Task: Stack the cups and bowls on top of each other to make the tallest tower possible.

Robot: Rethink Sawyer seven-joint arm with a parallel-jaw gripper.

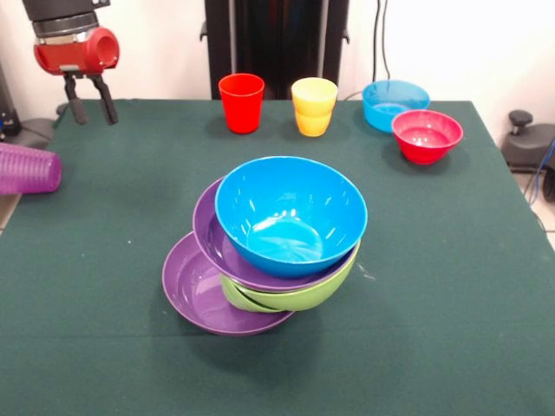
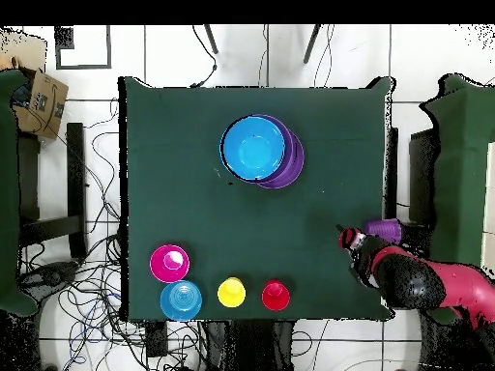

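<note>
The tower is a lopsided heap mid-table: a blue bowl (image 1: 290, 217) on top, then a purple bowl (image 1: 227, 257), a lime green bowl (image 1: 299, 296) and a purple bowl (image 1: 204, 290) at the bottom; from overhead the blue bowl (image 2: 254, 148) covers most of it. The red cup (image 1: 241, 102) and yellow-orange cup (image 1: 314, 106) stand at the far edge. The purple cup (image 1: 26, 169) lies on its side at the left edge. The light blue bowl (image 1: 395, 104) and red bowl (image 1: 427, 135) sit far right. My gripper (image 1: 91, 108) hangs open and empty above the far left corner, beyond the purple cup (image 2: 385, 230). The small green bowl is in the tower.
The dark green table (image 1: 451, 286) ends close to the purple cup on the left. The robot's black pedestal (image 1: 277, 43) stands behind the cups. Overhead, the red bowl (image 2: 169, 263), light blue bowl (image 2: 181, 299), yellow cup (image 2: 231, 292) and red cup (image 2: 276, 296) line the near edge.
</note>
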